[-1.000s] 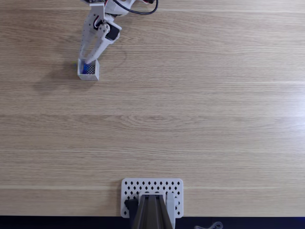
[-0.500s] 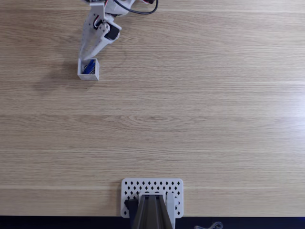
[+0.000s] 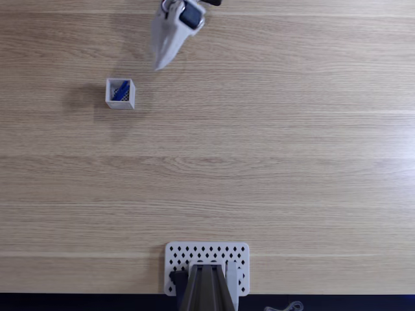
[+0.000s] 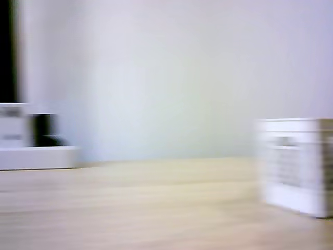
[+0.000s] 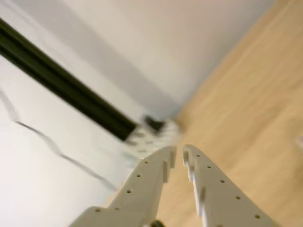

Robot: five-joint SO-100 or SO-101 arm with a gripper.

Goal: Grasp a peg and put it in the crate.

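Observation:
In the fixed view the small white crate (image 3: 120,93) stands on the wooden table at the upper left, and the blue peg (image 3: 118,92) lies inside it. My gripper (image 3: 157,65) hangs to the right of the crate and a little behind it, apart from it, pointing down-left. The wrist view shows the gripper (image 5: 180,152) with its white fingers (image 5: 158,170) almost together and nothing between them. The other view is blurred, with a white box that looks like the crate (image 4: 296,164) at its right edge.
A white perforated plate (image 3: 176,254) with a dark grey mount (image 3: 206,288) sits at the table's near edge in the fixed view. The wrist view looks toward that plate (image 5: 154,137), a black bar (image 5: 66,85) and a pale wall.
The gripper has come out of the crate, risen and swung right and toward the table's far edge. The peg stays in the crate. The crate has not moved.

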